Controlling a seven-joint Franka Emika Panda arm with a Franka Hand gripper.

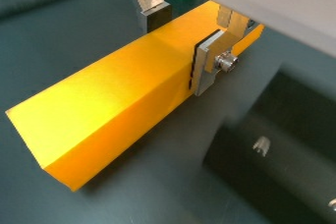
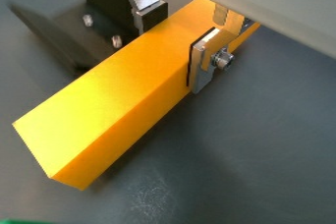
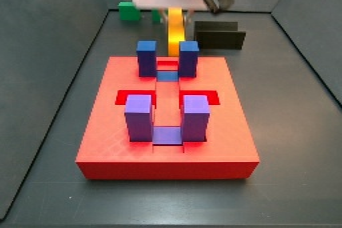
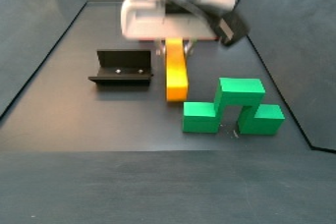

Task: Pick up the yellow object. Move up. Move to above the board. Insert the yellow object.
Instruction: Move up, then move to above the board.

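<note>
The yellow object (image 1: 105,100) is a long yellow-orange bar held just above the dark floor, seen in both wrist views (image 2: 112,110) and both side views (image 3: 175,27) (image 4: 175,71). My gripper (image 1: 180,49) (image 2: 178,43) straddles its far half. One silver finger (image 1: 206,61) presses its dark pad against the bar's side, and the other finger (image 1: 152,14) stands at the opposite edge, so the jaws are closed on the bar. The board (image 3: 107,142), a red slab with blue-purple posts (image 3: 139,117), lies in front of the bar in a side view. The gripper (image 3: 174,0) (image 4: 175,33) is beyond it.
The dark fixture (image 4: 121,69) stands on the floor beside the bar and shows in the other views too (image 3: 221,37) (image 1: 282,149) (image 2: 79,27). Green blocks (image 4: 230,110) sit by the bar's near end.
</note>
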